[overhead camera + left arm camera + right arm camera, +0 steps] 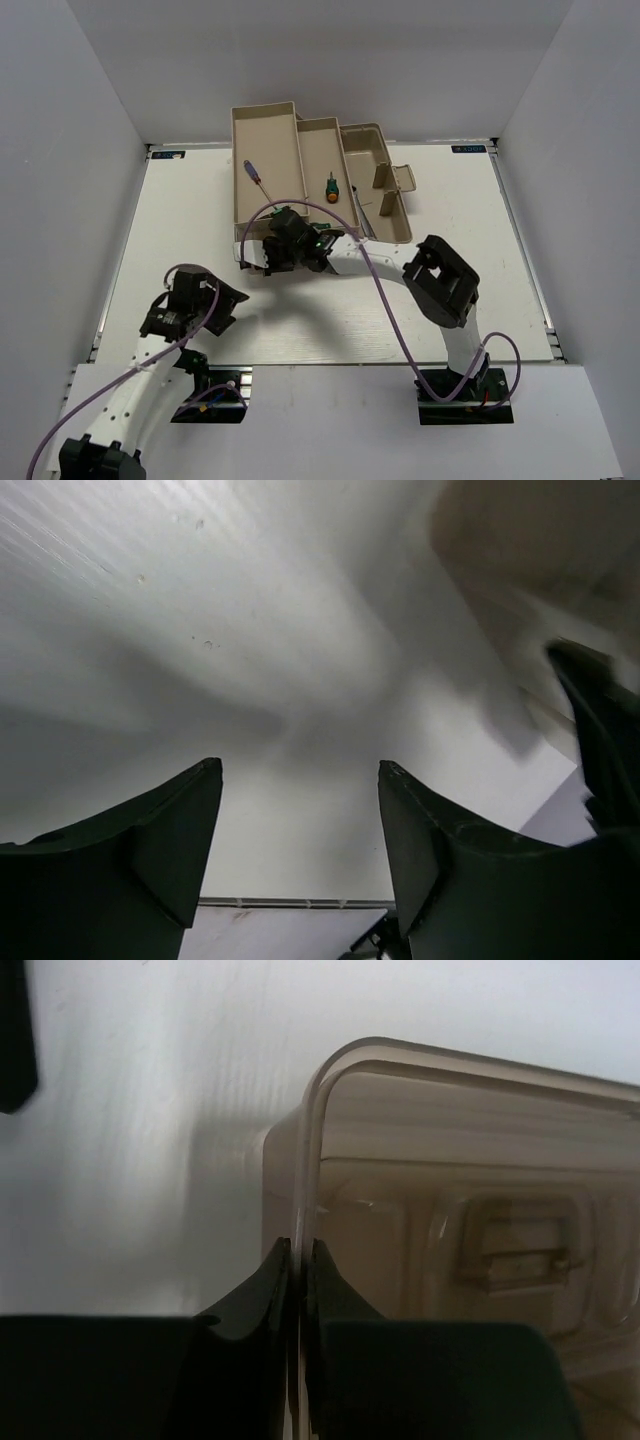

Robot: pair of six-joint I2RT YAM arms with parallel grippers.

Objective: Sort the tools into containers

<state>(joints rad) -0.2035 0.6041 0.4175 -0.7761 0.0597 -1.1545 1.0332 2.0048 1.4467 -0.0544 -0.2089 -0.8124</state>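
The tan toolbox (pixel 375 185) stands open at the back of the table, with two beige trays (pixel 262 130) fanned out to its left. A blue-handled screwdriver (pixel 254 174) lies in the left tray. A stubby green-handled screwdriver (pixel 330 186) lies in the middle tray. My right gripper (pixel 270 250) (pixel 301 1245) is in front of the trays, shut on the thin rim of the translucent brown lid (pixel 322 1090). The pale handle (pixel 510 1250) shows through the lid. My left gripper (pixel 185 305) (pixel 300 830) hangs open over bare table at the front left, holding nothing.
The right arm's elbow (pixel 440 280) rises over the table's right middle, and its purple cable (pixel 385 300) loops across the centre. White walls close in the table on three sides. The left arm's cable (pixel 120 385) trails to the near left.
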